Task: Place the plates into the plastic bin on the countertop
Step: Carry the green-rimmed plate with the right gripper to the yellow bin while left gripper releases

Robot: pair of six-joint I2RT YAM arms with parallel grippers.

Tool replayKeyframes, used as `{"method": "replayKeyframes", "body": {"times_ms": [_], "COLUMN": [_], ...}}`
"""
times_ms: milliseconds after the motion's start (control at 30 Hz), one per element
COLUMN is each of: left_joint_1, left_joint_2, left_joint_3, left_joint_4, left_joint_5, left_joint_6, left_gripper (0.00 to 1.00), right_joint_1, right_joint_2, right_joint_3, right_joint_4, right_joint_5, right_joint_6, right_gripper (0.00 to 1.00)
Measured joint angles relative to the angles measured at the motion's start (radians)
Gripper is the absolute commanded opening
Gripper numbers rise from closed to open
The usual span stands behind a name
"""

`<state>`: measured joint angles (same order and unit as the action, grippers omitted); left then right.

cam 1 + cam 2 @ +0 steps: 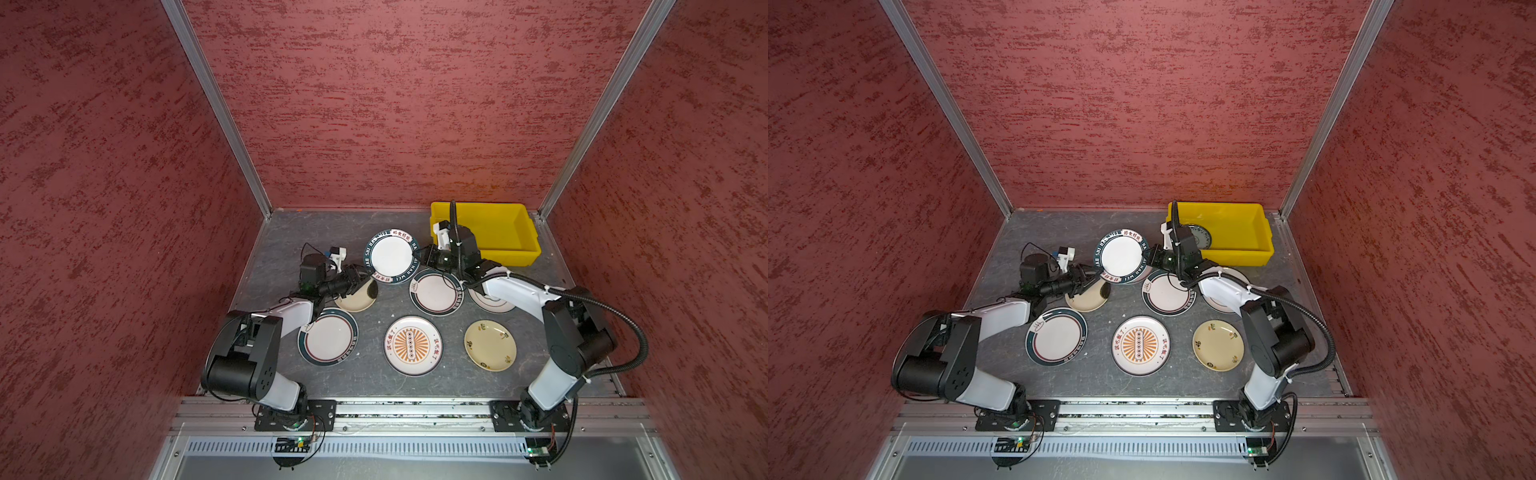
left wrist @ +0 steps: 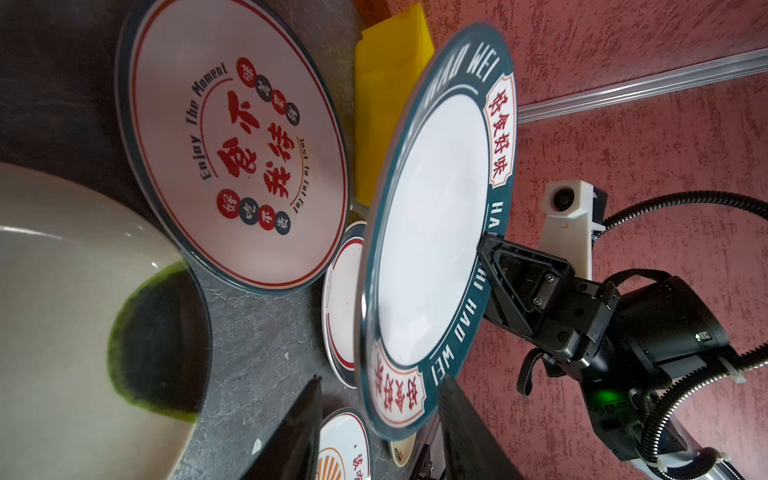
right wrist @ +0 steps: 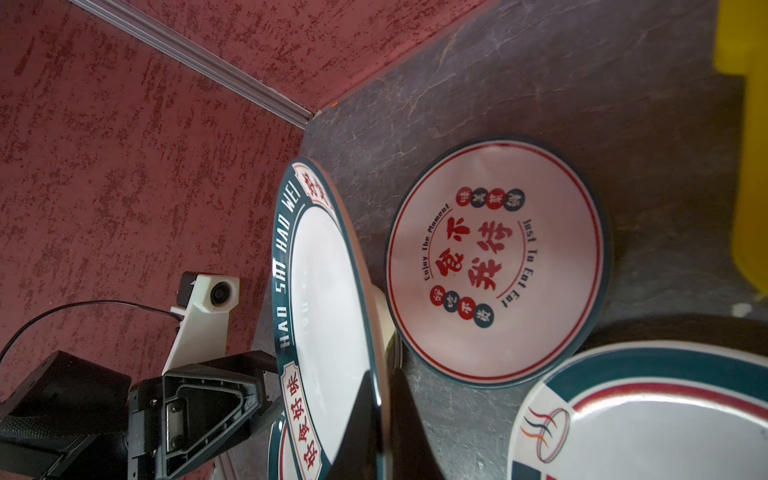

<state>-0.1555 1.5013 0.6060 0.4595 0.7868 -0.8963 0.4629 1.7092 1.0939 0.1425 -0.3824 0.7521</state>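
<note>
While the HAO WEI plate (image 1: 390, 256) hangs tilted on edge, clear of the bench (image 1: 374, 309), the right gripper (image 1: 417, 250) has its fingers (image 3: 359, 415) pinched tight on the rim nearest the yellow bin (image 1: 513, 254); the right wrist view shows the rim sandwiched, no gap; the left gripper (image 1: 366, 277) sits at the opposite rim, fingers (image 2: 301, 419) partly spread astride the edge, gripping nothing as far as the left wrist view shows; reads as a handover, right arm taking the plate for the bin.

To do it well: left should back straight out along the plate's plane so no finger clips the rim; right has only a thin edge pinch on a wide, smooth plate, so it will likely swivel; carry slowly, no jerks; lift enough to clear the bin's near wall; lower onto the patterned plate (image 1: 1202, 237) visible inside the bin; release low, don't drop.

Watch the Enjoy The Moment plate (image 3: 498, 257) lying flat just beneath, and the green-ringed plate (image 1: 435, 292) beside the right wrist; several plates lie on the bench, so the task looks early.
</note>
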Motion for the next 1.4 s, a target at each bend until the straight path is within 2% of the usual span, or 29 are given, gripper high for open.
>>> {"method": "replayKeyframes", "body": {"times_ms": [233, 333, 467, 633, 867, 1133, 1400], "left_joint_1": [-0.001, -0.001, -0.001, -0.001, -0.001, -0.001, -0.001], "left_joint_2": [-0.048, -0.069, -0.097, -0.13, -0.143, -0.152, -0.176], "left_joint_3": [-0.011, -0.012, -0.023, -0.051, -0.053, -0.054, -0.063], "left_joint_4": [-0.026, -0.036, -0.04, -0.033, -0.032, -0.031, -0.023], "left_joint_5": [-0.011, -0.018, -0.031, -0.035, -0.041, -0.042, -0.046], "left_joint_6": [0.024, 0.039, 0.058, 0.066, 0.068, 0.068, 0.068], "left_gripper": [0.81, 0.87, 0.99, 0.99, 0.99, 0.99, 0.99], "right_joint_1": [-0.076, -0.121, -0.196, -0.269, -0.307, -0.319, -0.357], "right_joint_2": [-0.04, -0.101, -0.203, -0.303, -0.308, -0.18, -0.047], "right_joint_3": [-0.032, -0.045, -0.059, -0.055, -0.004, 0.143, 0.24], "right_joint_4": [-0.038, -0.071, -0.102, -0.176, -0.312, -0.38, -0.396], "right_joint_5": [0.021, 0.046, 0.093, 0.198, 0.359, 0.468, 0.449], "right_joint_6": [-0.005, -0.021, -0.049, -0.116, -0.211, -0.298, -0.306], "right_gripper": [0.0, 0.0, 0.0, 0.0, 0.0, 0.0, 0.0]}}
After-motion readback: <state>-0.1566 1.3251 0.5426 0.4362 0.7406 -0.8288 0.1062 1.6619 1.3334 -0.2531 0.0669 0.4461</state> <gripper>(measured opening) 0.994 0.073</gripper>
